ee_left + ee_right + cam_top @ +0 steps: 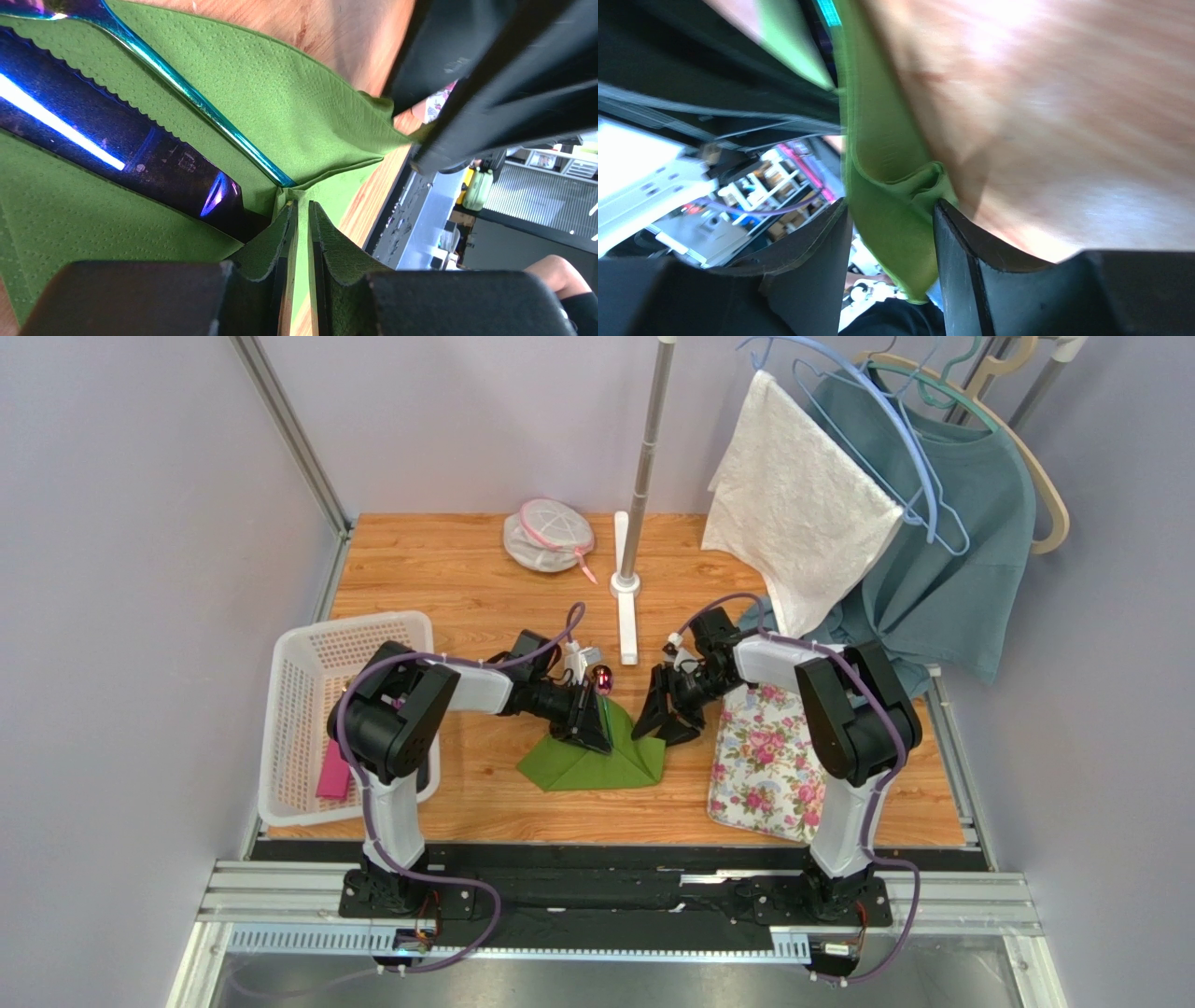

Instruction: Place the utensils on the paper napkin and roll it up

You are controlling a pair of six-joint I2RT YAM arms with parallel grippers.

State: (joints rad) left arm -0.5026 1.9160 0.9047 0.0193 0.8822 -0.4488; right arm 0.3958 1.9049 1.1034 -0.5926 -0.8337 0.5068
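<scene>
At the middle of the table [463,588]: paper napkin [596,763], green, folded up around the utensils [161,164] lying inside. Left gripper [302,210] pinched a napkin fold tight. Right gripper [892,206] straddled a bunched corner; it was not yet clamped.

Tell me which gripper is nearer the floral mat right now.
Right. The right gripper hangs just left of the floral mat's upper left corner, at the paper napkin's right edge. The left gripper is farther left, over the napkin's middle.
</scene>
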